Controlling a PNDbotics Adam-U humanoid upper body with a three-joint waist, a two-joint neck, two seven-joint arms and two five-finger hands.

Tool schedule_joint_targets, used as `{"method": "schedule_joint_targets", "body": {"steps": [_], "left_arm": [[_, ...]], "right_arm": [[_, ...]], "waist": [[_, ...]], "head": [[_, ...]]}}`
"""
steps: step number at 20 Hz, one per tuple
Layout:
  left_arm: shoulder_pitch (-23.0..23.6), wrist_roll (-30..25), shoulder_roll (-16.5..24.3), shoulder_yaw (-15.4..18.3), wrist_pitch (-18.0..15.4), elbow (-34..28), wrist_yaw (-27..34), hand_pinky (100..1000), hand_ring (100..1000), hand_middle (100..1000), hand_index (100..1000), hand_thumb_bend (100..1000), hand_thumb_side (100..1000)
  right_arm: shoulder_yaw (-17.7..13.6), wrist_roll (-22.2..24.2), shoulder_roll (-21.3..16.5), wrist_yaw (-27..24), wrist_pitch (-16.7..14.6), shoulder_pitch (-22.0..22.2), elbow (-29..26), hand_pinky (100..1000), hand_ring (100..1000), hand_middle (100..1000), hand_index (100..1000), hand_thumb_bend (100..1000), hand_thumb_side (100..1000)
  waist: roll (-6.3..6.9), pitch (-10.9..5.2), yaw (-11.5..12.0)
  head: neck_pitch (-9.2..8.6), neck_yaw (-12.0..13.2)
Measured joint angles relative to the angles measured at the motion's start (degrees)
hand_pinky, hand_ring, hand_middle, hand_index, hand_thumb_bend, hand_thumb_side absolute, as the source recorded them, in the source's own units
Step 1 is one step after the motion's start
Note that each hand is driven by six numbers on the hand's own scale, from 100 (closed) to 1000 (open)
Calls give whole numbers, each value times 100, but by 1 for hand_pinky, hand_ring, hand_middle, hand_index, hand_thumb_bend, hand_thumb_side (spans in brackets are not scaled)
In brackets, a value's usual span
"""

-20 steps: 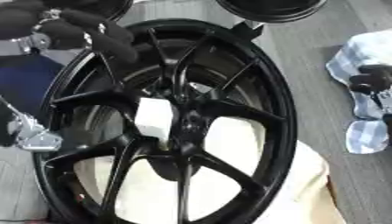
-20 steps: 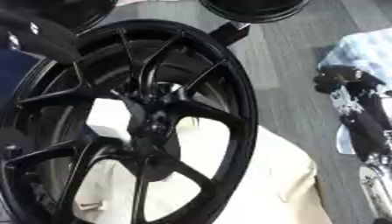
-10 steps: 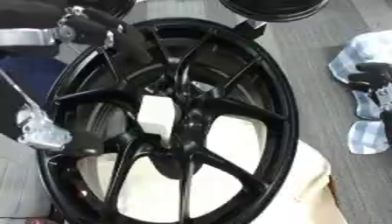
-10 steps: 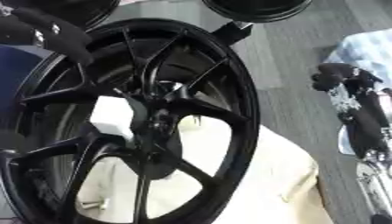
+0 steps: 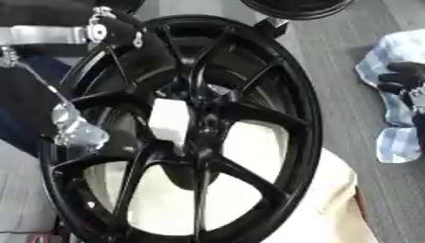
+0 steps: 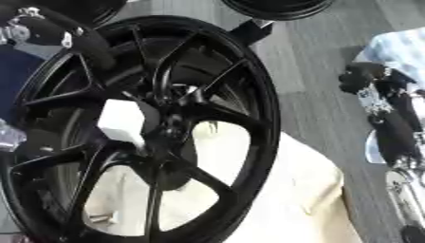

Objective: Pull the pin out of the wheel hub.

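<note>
A black wheel point(image 5: 187, 128) is seen lying on a cream pad point(image 5: 328, 204), which rests on a grey surface point(image 5: 332, 61). The hub point(image 5: 203, 121) sits at the meeting of the spokes, about the middle of the wheel. Just beside it, toward the wheel's left side, a white block point(image 5: 170, 118) is seen. This is judged to be the pin or its handle, though it cannot be made out for certain.

The left hand point(image 6: 79, 40) is laid over the rim at the wheel's far left, its fingers stretched in across the rim and nothing gripped. The right hand point(image 6: 365, 78) is held well apart from the wheel, over a blue checked cloth point(image 5: 398, 95) at the right of the grey surface. Its fingers look curled in, and nothing is seen held in them.

The step in hand is judged to be the reach for the pin, which is not yet grasped. The left hand would best be brought from the rim down between the spokes to the white block. The block should be pinched from both sides, close to the hub, and drawn straight along its own axis so that it is not jammed. The rim may be steadied by the other hand, lest the wheel be shifted on the soft pad.

No brand, label or writing can be read on the wheel, the pad or the cloth
</note>
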Motion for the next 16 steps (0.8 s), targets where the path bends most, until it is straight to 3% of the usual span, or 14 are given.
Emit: {"method": "schedule_joint_targets", "body": {"steps": [16], "left_arm": [[-112, -7, -328, -329, 1507, 1, -154, 949, 927, 768, 889, 536, 580]], "right_arm": [[-13, 0, 0, -38, 0, -35, 0, 753, 722, 688, 569, 315, 460]], "waist": [[3, 1, -85]], "head": [[75, 53]]}}
